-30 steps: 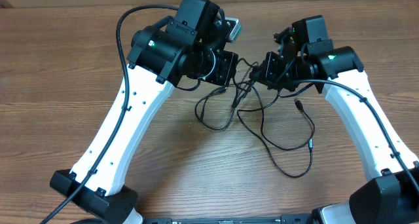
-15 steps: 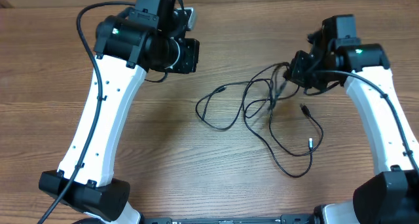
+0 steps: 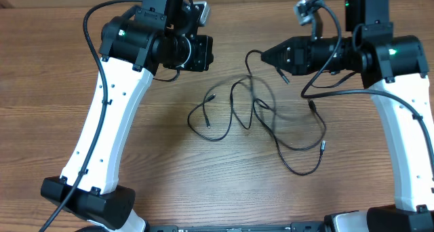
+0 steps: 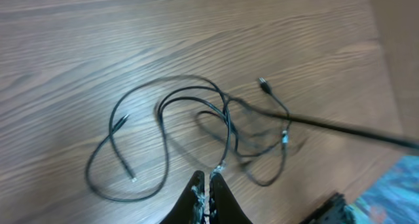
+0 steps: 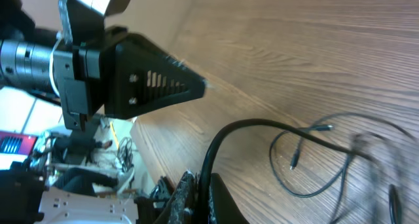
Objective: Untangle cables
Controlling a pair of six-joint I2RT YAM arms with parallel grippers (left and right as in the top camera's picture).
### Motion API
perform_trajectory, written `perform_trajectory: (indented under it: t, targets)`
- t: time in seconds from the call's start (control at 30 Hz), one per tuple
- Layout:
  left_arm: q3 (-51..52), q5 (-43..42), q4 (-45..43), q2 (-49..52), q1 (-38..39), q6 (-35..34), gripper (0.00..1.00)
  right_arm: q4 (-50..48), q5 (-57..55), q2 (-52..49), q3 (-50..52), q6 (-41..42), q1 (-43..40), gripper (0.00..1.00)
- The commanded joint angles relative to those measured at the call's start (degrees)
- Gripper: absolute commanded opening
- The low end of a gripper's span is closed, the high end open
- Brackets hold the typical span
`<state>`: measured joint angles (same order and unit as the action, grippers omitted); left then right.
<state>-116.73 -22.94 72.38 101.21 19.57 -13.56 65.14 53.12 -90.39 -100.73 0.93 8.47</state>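
Several thin black cables [image 3: 258, 106] lie looped together on the wooden table between the arms. My right gripper [image 3: 266, 55] is shut on one cable and holds it above the table. That cable arcs from the jaws down into the tangle. In the right wrist view the jaws [image 5: 200, 181] pinch this black cable [image 5: 262, 122]. My left gripper [image 3: 207, 53] is shut, raised and apart from the cables, to their upper left. In the left wrist view its jaws [image 4: 204, 179] hold nothing, above the loops [image 4: 196, 112]. Small plug tips [image 3: 208, 125] lie loose.
The wooden table [image 3: 169, 164] spans the view, with its far edge along the top. The left arm's black gripper [image 5: 150, 83] shows in the right wrist view. Room clutter [image 5: 59, 178] lies beyond the table edge there.
My right gripper has risen with a cable in it. The left arm has shifted slightly left.
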Motion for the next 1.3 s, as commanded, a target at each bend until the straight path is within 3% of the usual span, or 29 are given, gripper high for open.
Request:
perform_trajectory:
  t: [0.0,0.07,0.2,0.3,0.4,0.63,0.9,0.93,1.0,1.07,1.27]
  targets:
    - [-0.3,-5.3,-1.4,-0.6,1.4,-0.8,0.11,-0.5,-1.0,0.3,-0.7,-1.2,0.9,0.04]
    - [-0.3,-5.2,-1.4,0.0,1.7,-0.6,0.18,0.0,-4.6,0.3,-0.7,-1.2,0.9,0.04]
    - [-0.2,-8.8,-2.9,1.6,2.8,-0.2,0.21,1.0,-3.7,0.3,-0.7,-1.2,0.9,0.04]
    - [-0.2,-13.4,-3.7,3.1,4.0,4.2,0.24,0.1,-3.6,0.3,-0.7,-1.2,0.9,0.04]
    - [-0.2,-14.1,-3.7,4.1,5.0,8.0,0.41,-0.9,-3.5,0.3,-0.8,-0.7,0.9,0.04]
    - [-0.2,-10.0,-5.1,5.2,5.6,15.1,0.58,-1.4,3.7,0.3,-0.8,-0.8,0.9,0.04]
    - [-0.1,-1.5,-10.6,5.4,5.6,15.1,0.6,-1.5,9.6,0.3,-0.8,1.2,0.8,0.04]
    - [-0.1,-1.5,-11.2,5.4,5.6,15.1,0.57,-1.5,9.6,0.3,-0.8,1.2,0.8,0.04]
    - [-0.1,-1.7,-12.1,5.4,5.6,14.8,0.4,-1.5,9.6,0.3,-0.8,1.2,0.8,0.04]
    - [-0.1,-3.1,-12.5,5.4,5.6,14.5,0.31,-1.5,9.6,0.3,-0.8,1.2,0.8,0.04]
    - [-0.1,-10.9,-11.3,5.4,5.6,14.5,0.4,-4.9,9.5,0.3,-0.8,2.5,0.8,0.04]
